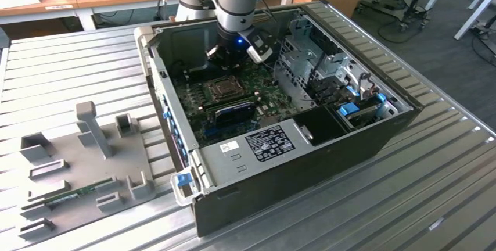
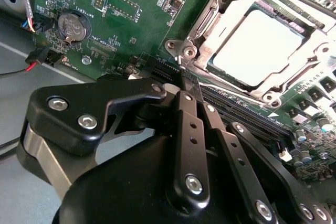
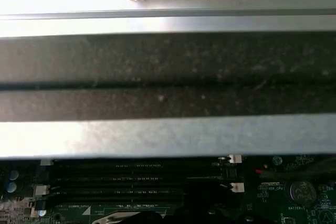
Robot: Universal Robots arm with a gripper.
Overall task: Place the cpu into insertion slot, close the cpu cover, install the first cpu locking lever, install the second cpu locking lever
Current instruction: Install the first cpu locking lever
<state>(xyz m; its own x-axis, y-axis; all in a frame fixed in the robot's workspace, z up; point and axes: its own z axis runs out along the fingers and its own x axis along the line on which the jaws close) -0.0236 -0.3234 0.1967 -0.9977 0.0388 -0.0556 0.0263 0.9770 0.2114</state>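
Inside, claw (image 2: 182, 80) pinched narrow beside cpu cover (image 2: 218, 24), cpu (image 2: 257, 45) seated beneath, memory slots (image 2: 244, 111) alongside, coin battery (image 2: 71, 26) nearby

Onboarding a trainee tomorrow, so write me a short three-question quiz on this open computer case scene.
1. True or false: the pale silver-tan square cpu lies under the closed thin silver metal cpu cover, showing through its window.
2. In the second wrist view, the black claw has its tip nearest to: A) the round coin battery, B) a corner of the cpu cover, C) the grey perforated drive cage.
3. Fill in: in the exterior view, the grey plastic fixture plate with upright posts lies on the ridged metal table to the exterior view's ____ of the black open computer case.

Key: 1 true; 2 B; 3 left.
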